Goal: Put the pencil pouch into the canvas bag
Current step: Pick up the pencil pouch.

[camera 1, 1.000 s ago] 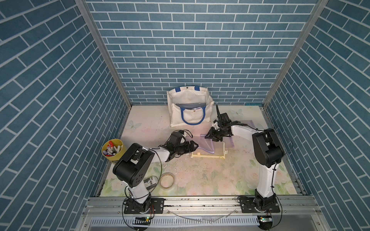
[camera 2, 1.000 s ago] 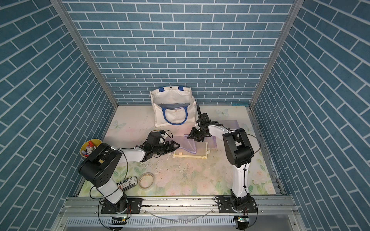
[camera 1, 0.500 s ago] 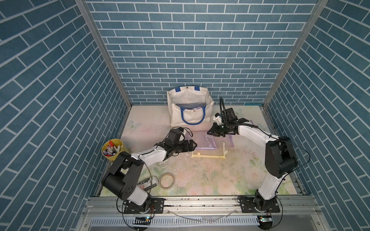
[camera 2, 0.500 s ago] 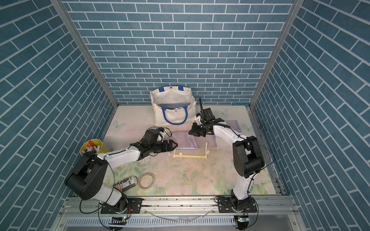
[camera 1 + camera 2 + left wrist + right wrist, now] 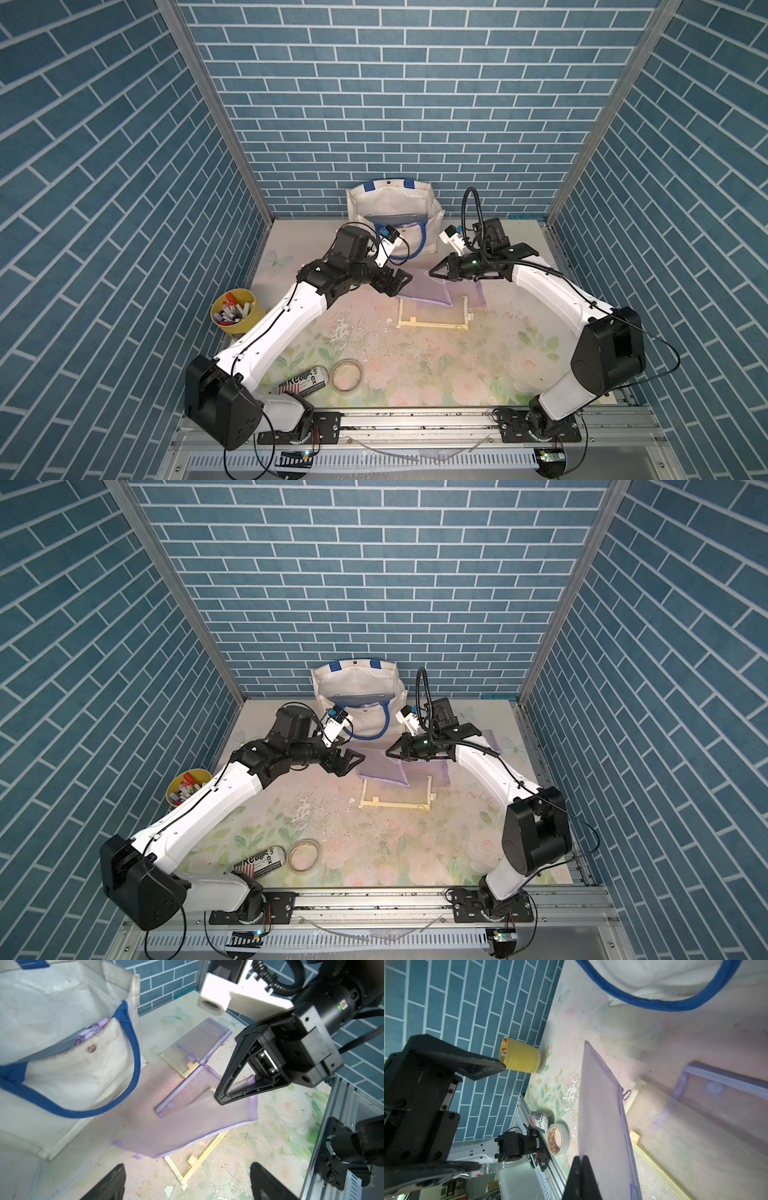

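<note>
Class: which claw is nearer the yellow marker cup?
Left. The left claw hangs open mid-table, nearer the yellow cup; the right claw, shut on the purple pouch, lies farther across.

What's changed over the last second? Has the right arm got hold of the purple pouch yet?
Yes. The right gripper closed its jaws on the edge of the purple mesh pouch and lifted that edge. The left gripper, jaws open, edged toward the pouch as its arm stretched out. The canvas bag and the yellow cup stayed put.
</note>
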Tool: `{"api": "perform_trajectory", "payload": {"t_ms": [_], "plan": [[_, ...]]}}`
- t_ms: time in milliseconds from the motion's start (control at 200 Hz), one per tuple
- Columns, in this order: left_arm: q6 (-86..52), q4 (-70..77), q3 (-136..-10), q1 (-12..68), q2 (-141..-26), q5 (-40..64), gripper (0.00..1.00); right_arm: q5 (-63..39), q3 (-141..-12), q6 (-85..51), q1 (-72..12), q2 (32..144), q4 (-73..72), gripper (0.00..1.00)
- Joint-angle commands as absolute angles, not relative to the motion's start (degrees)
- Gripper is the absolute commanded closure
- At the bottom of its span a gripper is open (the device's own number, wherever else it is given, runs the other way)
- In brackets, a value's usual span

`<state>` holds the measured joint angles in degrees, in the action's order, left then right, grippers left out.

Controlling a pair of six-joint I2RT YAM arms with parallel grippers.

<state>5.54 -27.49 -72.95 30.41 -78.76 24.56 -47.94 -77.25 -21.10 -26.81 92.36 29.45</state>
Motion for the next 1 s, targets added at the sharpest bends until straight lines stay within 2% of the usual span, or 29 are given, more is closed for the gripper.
{"api": "perform_trajectory", "payload": {"t_ms": [0, 315, 370, 460, 535, 630, 825, 995], "plan": [[14.0, -33.9, -74.7, 31.0, -82.4, 28.2, 0.05, -55.1, -80.5, -16.1, -27.2, 91.2, 32.5, 1.0], [19.6, -37.5, -80.3, 34.0, -90.7, 32.3, 0.07, -59.4, -82.9, -15.8, -27.5, 90.3, 33.7, 1.0], [20.0, -38.1, -80.8, 34.7, -91.5, 31.9, 0.12, -59.3, -82.6, -15.7, -27.5, 90.0, 33.7, 1.0], [19.7, -37.9, -80.8, 35.3, -91.8, 31.5, 0.26, -59.2, -82.4, -15.7, -27.5, 89.6, 33.8, 1.0], [19.6, -37.7, -80.5, 35.7, -91.2, 30.8, 0.32, -59.2, -82.6, -15.6, -27.5, 89.6, 34.2, 1.0], [20.0, -37.8, -80.1, 35.7, -89.9, 29.9, 0.3, -59.2, -83.3, -14.5, -27.5, 89.7, 36.2, 1.0], [23.3, -40.9, -81.7, 35.4, -87.9, 27.8, 0.21, -60.0, -86.7, -10.0, -27.9, 90.5, 43.7, 1.0], [25.2, -43.9, -84.6, 35.4, -87.1, 26.9, 0.2, -59.8, -87.8, -7.1, -28.3, 91.1, 49.0, 1.0]]}}
